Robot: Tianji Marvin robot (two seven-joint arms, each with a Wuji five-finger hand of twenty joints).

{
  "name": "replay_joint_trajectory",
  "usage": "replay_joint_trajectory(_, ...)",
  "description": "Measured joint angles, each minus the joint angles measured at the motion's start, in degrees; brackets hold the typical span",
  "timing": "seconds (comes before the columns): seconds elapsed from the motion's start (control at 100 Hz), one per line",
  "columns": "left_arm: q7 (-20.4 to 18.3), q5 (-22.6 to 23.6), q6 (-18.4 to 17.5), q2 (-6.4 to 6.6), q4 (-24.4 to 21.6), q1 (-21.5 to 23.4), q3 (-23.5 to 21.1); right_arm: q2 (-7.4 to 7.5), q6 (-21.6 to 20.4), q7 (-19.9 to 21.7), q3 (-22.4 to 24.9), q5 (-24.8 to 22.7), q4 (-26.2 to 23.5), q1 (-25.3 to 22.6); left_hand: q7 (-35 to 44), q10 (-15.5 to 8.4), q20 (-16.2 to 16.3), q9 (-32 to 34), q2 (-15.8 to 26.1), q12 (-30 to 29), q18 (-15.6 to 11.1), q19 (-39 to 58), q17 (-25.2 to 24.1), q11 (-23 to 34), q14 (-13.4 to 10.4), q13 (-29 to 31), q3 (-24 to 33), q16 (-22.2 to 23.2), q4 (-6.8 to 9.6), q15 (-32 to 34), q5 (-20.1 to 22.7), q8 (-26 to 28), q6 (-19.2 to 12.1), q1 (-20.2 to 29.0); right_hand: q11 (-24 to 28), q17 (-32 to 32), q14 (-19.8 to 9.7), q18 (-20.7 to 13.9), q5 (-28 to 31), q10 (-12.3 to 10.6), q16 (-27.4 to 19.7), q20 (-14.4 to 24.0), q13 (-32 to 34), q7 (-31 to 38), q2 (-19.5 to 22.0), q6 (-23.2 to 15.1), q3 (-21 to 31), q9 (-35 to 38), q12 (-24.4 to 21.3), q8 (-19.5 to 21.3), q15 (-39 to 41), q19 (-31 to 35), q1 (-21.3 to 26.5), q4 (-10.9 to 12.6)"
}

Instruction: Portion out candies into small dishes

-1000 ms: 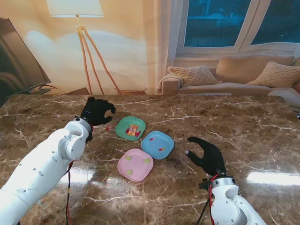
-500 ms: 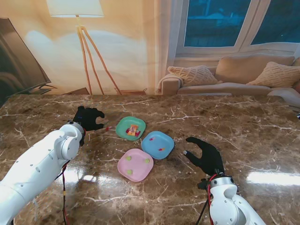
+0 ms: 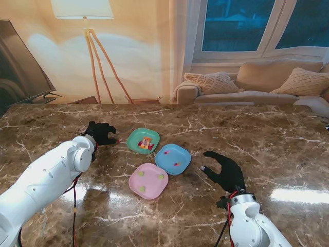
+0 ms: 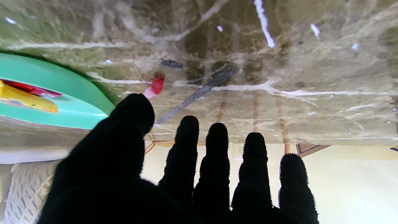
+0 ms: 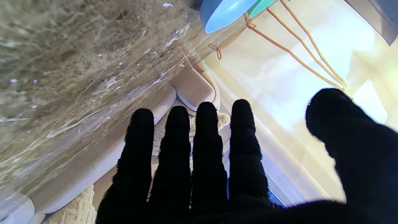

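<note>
The marble table (image 3: pixel 288 139) carries three dishes: green (image 3: pixel 134 145), blue (image 3: pixel 181 153), pink (image 3: pixel 156 189). Right hand (image 3: pixel 226 172), fingers spread, idles at blue's 4 o'clock. Left hand (image 3: pixel 100 133), fingers apart and empty, reaches for a stray red candy (image 4: pixel 157 86) at green's 9 o'clock.

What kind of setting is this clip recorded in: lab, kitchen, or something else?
Most likely a home living room, or a set dressed as one. Behind the marble table stand a sofa with knitted cushions, a tripod floor lamp and a window dark with night.
</note>
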Motion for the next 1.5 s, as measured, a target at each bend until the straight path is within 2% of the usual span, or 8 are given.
replay_joint_trajectory(0.31, 1.4, -3.6, -1.6, -2.17, 5.6, -3.1, 4.8, 0.10, 0.0, 0.5, 0.1, 0.0, 0.1, 0.0, -0.6, 0.0, 0.0, 0.0, 0.6, 0.0, 0.0, -0.3, 0.0, 0.0, 0.0, 0.0, -0.7, 0.0, 1.16, -0.1, 0.1, 0.0, -0.7, 0.0, 0.0, 0.0, 0.0, 0.0, 0.0, 0.0, 0.0, 0.0, 0.0, 0.0, 0.0, 0.0, 0.0, 0.0, 0.0, 0.0, 0.0, 0.0, 0.0, 0.0)
replay_joint_trajectory(0.54, 1.6, -4.2, -2.4, -2.73, 6.9, -3.9, 6.3, 0.15, 0.0, 0.8, 0.3, 0.0, 0.1, 0.1, 3.3, 0.0, 0.0, 0.0, 0.6, 0.0, 0.0, -0.8, -0.1, 0.0, 0.0, 0.0, -0.7, 0.0, 1.78, -0.1, 0.5, 0.9, -2.9, 0.7, 0.0, 0.0, 0.0, 0.0, 0.0, 0.0, 0.0, 0.0, 0.0, 0.0, 0.0, 0.0, 0.0, 0.0, 0.0, 0.0, 0.0, 0.0, 0.0, 0.0)
replay_joint_trajectory(0.6, 1.6, -4.2, -2.5, -2.74, 6.9, -3.9, 6.3, 0.17, 0.0, 0.8, 0.3, 0.0, 0.1, 0.1, 4.6, 0.0, 0.0, 0.0, 0.6, 0.0, 0.0, -1.0, -0.1, 0.0, 0.0, 0.0, -0.7, 0.0, 1.78, -0.1, 0.5, 3.5, -3.9, 2.9, 0.0, 0.0, 0.0, 0.0, 0.0, 0.0, 0.0, 0.0, 0.0, 0.0, 0.0, 0.0, 0.0, 0.0, 0.0, 0.0, 0.0, 0.0, 0.0, 0.0)
replay_joint_trajectory(0.71, 1.6, -3.9, -3.1, -2.64, 6.8, -3.8, 6.1, 0.19, 0.0, 0.8, 0.3, -0.1, 0.1, 0.1, 9.2, 0.0, 0.0, 0.0, -1.7, 0.0, 0.0, -1.1, -0.1, 0.1, 0.0, 0.0, 0.2, 0.0, 1.78, -0.1, 0.4, 7.7, -8.1, 5.9, 0.0, 0.0, 0.0, 0.0, 0.0, 0.0, 0.0, 0.0, 0.0, 0.0, 0.0, 0.0, 0.0, 0.0, 0.0, 0.0, 0.0, 0.0, 0.0, 0.0)
replay_joint_trajectory(0.94, 1.0, -2.4, -4.1, -1.59, 4.9, -2.5, 4.6, 0.21, 0.0, 0.8, 0.1, 0.0, 0.4, 0.4, 12.2, 0.0, 0.0, 0.0, -2.6, 0.0, 0.0, -1.7, -0.1, 0.1, 0.0, 0.0, 0.5, 0.0, 1.71, -0.1, 0.3, 9.2, -12.6, 8.1, 0.0, 0.0, 0.0, 0.0, 0.0, 0.0, 0.0, 0.0, 0.0, 0.0, 0.0, 0.0, 0.0, 0.0, 0.0, 0.0, 0.0, 0.0, 0.0, 0.0)
replay_joint_trajectory(1.26, 1.1, -1.0, -4.8, -0.84, 3.6, -1.3, 3.3, 0.21, 0.0, 0.8, -0.2, 0.0, 0.5, 0.6, 12.8, 0.0, 0.0, 0.0, -4.0, 0.0, 0.0, -1.7, -0.1, 0.2, 0.0, 0.0, 1.6, 0.0, 1.63, -0.1, -0.9, 9.1, -14.2, 10.5, 0.0, 0.0, 0.0, 0.0, 0.0, 0.0, 0.0, 0.0, 0.0, 0.0, 0.0, 0.0, 0.0, 0.0, 0.0, 0.0, 0.0, 0.0, 0.0, 0.0)
replay_joint_trajectory(1.32, 0.9, -0.6, -4.7, -0.65, 3.2, -0.9, 2.8, 0.21, 0.0, 0.8, -0.2, 0.0, 0.6, 0.6, 12.8, 0.0, 0.0, 0.0, -4.0, 0.0, 0.0, -1.7, -0.1, 0.7, 0.0, 0.0, 1.7, 0.0, 0.99, -0.1, -0.9, 9.1, -14.6, 10.5, 0.0, 0.0, 0.0, 0.0, 0.0, 0.0, 0.0, 0.0, 0.0, 0.0, 0.0, 0.0, 0.0, 0.0, 0.0, 0.0, 0.0, 0.0, 0.0, 0.0)
replay_joint_trajectory(1.5, 1.1, -0.4, -4.6, -0.38, 2.9, -0.6, 2.6, 0.21, 0.0, 0.8, -0.4, 0.0, 0.7, 0.7, 20.5, 0.0, 0.1, 0.0, -4.2, 0.0, 0.0, -1.7, -0.1, 0.8, 0.0, 0.1, 0.7, 0.0, 0.18, -0.1, -0.9, 11.4, -16.7, 11.7, 0.0, 0.0, 0.0, 0.0, 0.0, 0.0, 0.0, 0.0, 0.0, 0.0, 0.0, 0.0, 0.0, 0.0, 0.0, 0.0, 0.0, 0.0, 0.0, 0.0)
